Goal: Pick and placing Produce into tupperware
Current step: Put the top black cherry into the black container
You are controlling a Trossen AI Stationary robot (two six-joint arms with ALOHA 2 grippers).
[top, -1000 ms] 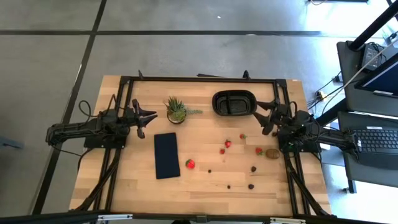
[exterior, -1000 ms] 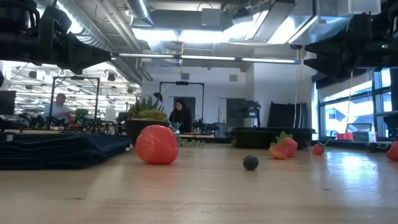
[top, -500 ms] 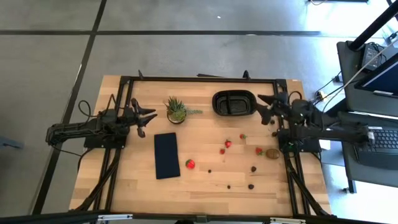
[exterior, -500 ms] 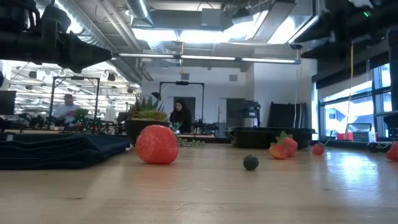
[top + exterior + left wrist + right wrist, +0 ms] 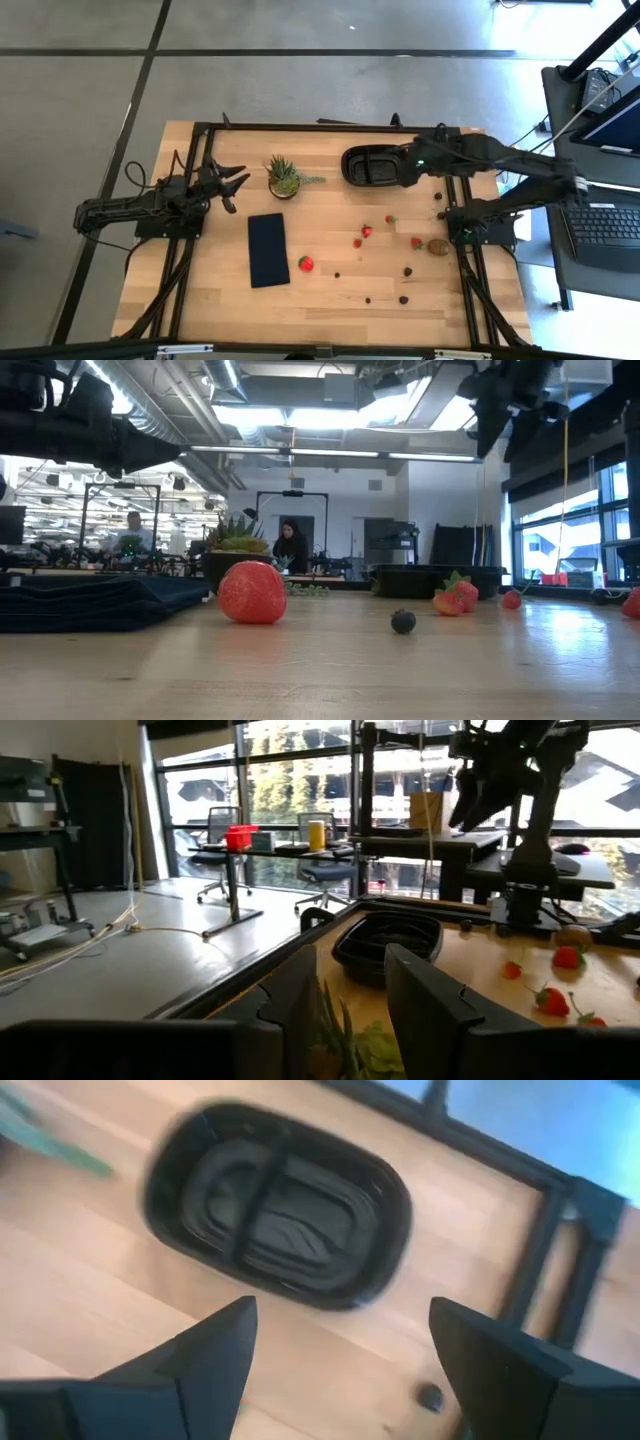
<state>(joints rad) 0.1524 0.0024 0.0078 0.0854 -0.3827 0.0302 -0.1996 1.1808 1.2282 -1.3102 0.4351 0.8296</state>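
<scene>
The black oval tupperware (image 5: 375, 166) sits near the table's far edge; the right wrist view looks down on it (image 5: 275, 1205). My right gripper (image 5: 415, 165) hovers open (image 5: 340, 1355) high above the tupperware's right end, touching nothing. Strawberries (image 5: 306, 263) (image 5: 367, 231) (image 5: 416, 242), a brown kiwi (image 5: 438, 246) and dark berries (image 5: 408, 271) (image 5: 404, 299) lie scattered on the wood, right of centre. In the low view a strawberry (image 5: 252, 592) and a berry (image 5: 403, 622) lie nearest. My left gripper (image 5: 235, 185) waits open (image 5: 345, 995) at the table's left, beside the plant.
A spiky green potted plant (image 5: 284, 177) stands left of the tupperware. A flat dark rectangular pad (image 5: 268, 249) lies near the middle. A black frame (image 5: 320, 127) runs along the table's edges. People (image 5: 290, 548) sit in the room beyond the table.
My right arm has mainly turned its wrist, ending high over the tupperware's right end, tipped downward. The fruits and the tupperware have stayed where they were.
</scene>
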